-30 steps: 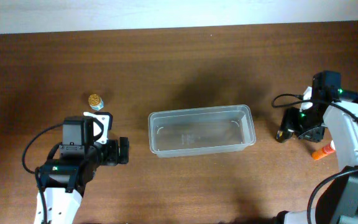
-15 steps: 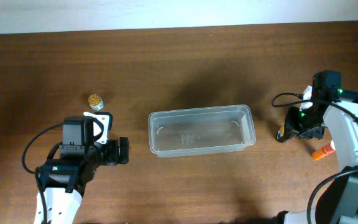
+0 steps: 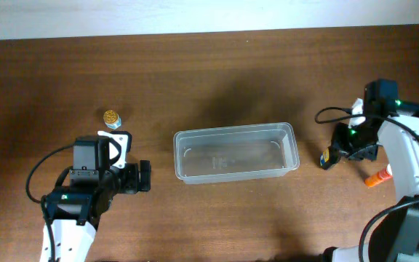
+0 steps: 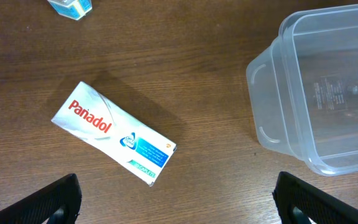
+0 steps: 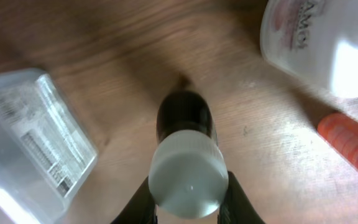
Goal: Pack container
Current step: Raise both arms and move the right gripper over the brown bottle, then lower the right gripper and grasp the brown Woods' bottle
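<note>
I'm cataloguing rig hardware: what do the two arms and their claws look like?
Both are white shells joined by black joint housings. The left arm carries a black camera block, a white bracket and a looping black cable; the left claw has black fingers. The right arm shows small green lights and a black cable; the right claw has black fingers too.

A white Panadol box (image 4: 114,134) lay flat on the brown wooden table (image 3: 209,73). A little blue and white jar with a gold lid sat near it. Over on the other side, a dark bottle (image 5: 185,168) with a white cap was near an orange thing (image 5: 353,140) and a white bottle (image 5: 316,43).
</note>
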Robot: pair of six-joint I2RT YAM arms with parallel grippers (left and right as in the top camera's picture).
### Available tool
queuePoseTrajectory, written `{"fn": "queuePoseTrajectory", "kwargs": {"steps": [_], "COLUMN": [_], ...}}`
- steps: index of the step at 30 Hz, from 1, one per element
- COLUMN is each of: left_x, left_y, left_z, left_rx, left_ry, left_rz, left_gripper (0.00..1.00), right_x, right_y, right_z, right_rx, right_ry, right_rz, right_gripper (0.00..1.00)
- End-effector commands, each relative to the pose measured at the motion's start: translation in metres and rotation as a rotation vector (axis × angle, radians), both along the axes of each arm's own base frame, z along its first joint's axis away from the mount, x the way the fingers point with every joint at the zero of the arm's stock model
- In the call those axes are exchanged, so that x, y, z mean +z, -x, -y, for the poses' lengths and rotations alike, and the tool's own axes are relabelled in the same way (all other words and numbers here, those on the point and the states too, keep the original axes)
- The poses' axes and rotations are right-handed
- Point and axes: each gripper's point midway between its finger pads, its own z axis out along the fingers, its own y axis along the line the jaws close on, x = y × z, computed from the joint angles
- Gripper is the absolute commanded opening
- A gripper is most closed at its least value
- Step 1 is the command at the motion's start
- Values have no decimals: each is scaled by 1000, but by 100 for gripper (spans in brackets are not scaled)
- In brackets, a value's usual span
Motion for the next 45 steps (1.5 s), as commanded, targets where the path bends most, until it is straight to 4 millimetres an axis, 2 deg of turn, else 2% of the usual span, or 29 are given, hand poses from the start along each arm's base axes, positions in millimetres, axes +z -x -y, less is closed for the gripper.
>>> {"fn": "queuePoseTrajectory", "kwargs": {"steps": [1,5,9,12,16,22,40,45], "left_x": [8,8,8,8,8,9,9,9], "left_y": [-5,-5,-4,-5,-5,-5,-5,-5], "left_z": [1,1,2,1,1,1,1,1], "left_rx": [3,3,3,4,4,4,3,3], "left_ry": [20,20,20,19,20,20,20,20], "left_rz": [20,20,19,21,22,24,24,24], "left_gripper": [99,99,99,99,99,99,99,100], "right_x": [48,96,132,140,133,127,128,136], "right_y": [-18,-19,-16,-12,-8,-13,-17,-37], "right_z": [-20,-48,-80,-103,-124,-116,-109,-94], "right_rx": [78,169,270,346,389,361,353,341], "right_ry": [6,19,22,11,-5,63,108,185], "right_rz": [133,240,352,383,357,334,348,419], "right_gripper": [4,4,4,4,4,4,7,44]}}
